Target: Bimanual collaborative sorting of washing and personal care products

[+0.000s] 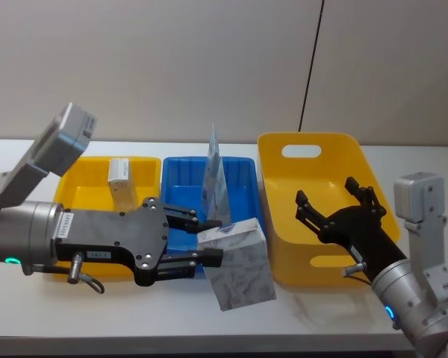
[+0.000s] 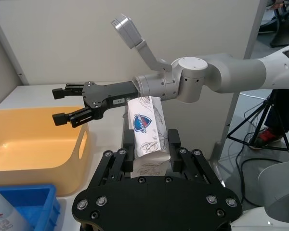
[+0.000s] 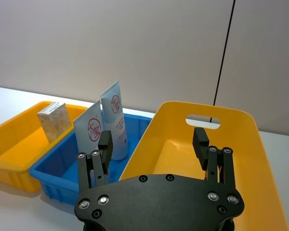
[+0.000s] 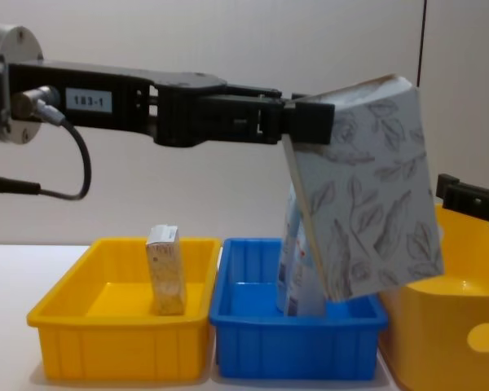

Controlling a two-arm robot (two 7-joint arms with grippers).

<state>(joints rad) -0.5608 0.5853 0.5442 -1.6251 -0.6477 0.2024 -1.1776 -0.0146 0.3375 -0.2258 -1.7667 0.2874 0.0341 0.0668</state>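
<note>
1. At the far left, a shallow rectangular yellow plastic tray (image 1: 86,183) sits on the smooth white table (image 1: 321,313). A small whitish-beige carton (image 4: 166,269) with a speckled printed face stands upright on end inside it.
2. The left gripper (image 1: 205,239), a flat black metal pincer, reaches in from the left. Its fingers are clamped on the top end of a second carton.
3. That held carton (image 4: 367,187) is a boxy cardboard block, whitish with a grey leaf print and a blue shield badge. It hangs tilted in the air, clear of the table. From the head view it sits at the blue tray's front right corner, just beside the basket.
4. In the middle, touching the yellow tray, is a blue plastic tray (image 4: 293,350) of the same shape. Two flat, glossy pale-blue-and-white pouches (image 3: 114,120) with tapered tops stand upright inside it. From the chest view they are partly behind the held carton.
5. To the right stands a taller yellow plastic basket (image 1: 280,209) with rounded corners and slot handles cut in its walls.
6. The right gripper (image 1: 332,201), also black metal, hovers over the basket's front part. Its fingers are spread wide apart with nothing between them.
</note>
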